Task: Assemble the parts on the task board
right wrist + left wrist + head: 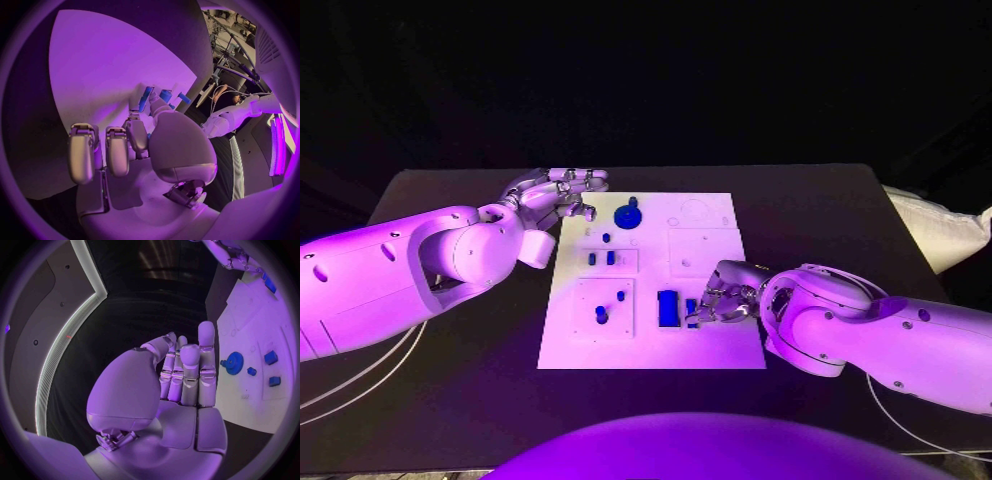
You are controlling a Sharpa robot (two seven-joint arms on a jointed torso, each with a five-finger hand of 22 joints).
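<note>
— Left hand (560, 193)?
— Fingers partly bent and spread apart, holding nothing, hovering over the task board (718, 350)'s far corner, blue gear (629, 214) just beside the fingertips.
— Right hand (720, 295)?
— High over the board's near part, fingertips in line with a blue block (669, 307); cannot tell whether holding anything.

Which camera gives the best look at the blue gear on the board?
The left wrist view: the blue gear shows its toothed rim, unobstructed, beside the left hand. The head view shows it small. The right wrist view doesn't clearly show it.
</note>
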